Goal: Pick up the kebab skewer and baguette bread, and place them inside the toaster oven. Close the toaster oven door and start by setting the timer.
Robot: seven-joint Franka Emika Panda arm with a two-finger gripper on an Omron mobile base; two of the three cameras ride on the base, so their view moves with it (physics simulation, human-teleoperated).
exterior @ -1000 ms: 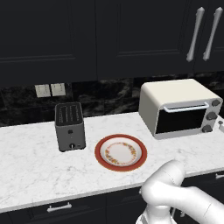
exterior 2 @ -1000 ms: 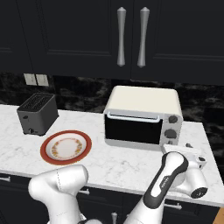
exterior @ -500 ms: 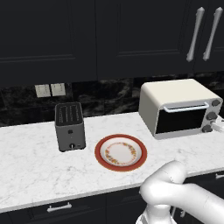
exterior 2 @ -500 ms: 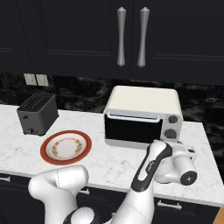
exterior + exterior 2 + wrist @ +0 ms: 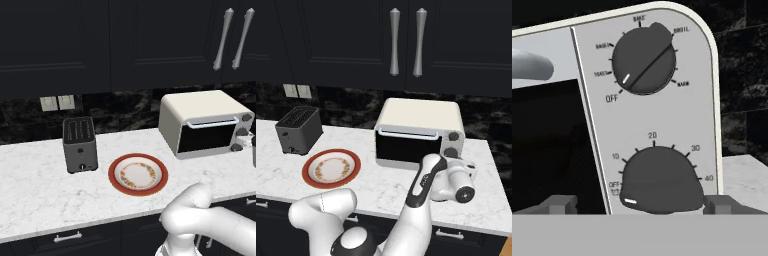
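The cream toaster oven point(image 5: 200, 114) point(image 5: 421, 117) stands on the counter with its dark glass door point(image 5: 206, 138) point(image 5: 406, 146) shut. My gripper point(image 5: 452, 161) sits at the oven's right front, level with the knobs. In the hand view the gripper point(image 5: 641, 205) is open, one fingertip point(image 5: 559, 203) left of the lower timer knob point(image 5: 661, 180) and the other right of it, not touching. The timer's white mark points at OFF. Above it, the function knob point(image 5: 644, 60) also points near OFF. The kebab skewer and baguette bread are hidden from view.
A red-rimmed plate point(image 5: 138, 174) point(image 5: 331, 167) lies bare on the white marble counter point(image 5: 35, 190). A dark grey slot toaster point(image 5: 79, 144) point(image 5: 298, 130) stands to its left. Dark cabinets with silver handles point(image 5: 405, 42) hang above the oven.
The hand has moved up and in from the counter's front right toward the oven's knob panel. The jaws stayed open. Oven, plate and slot toaster have not moved.
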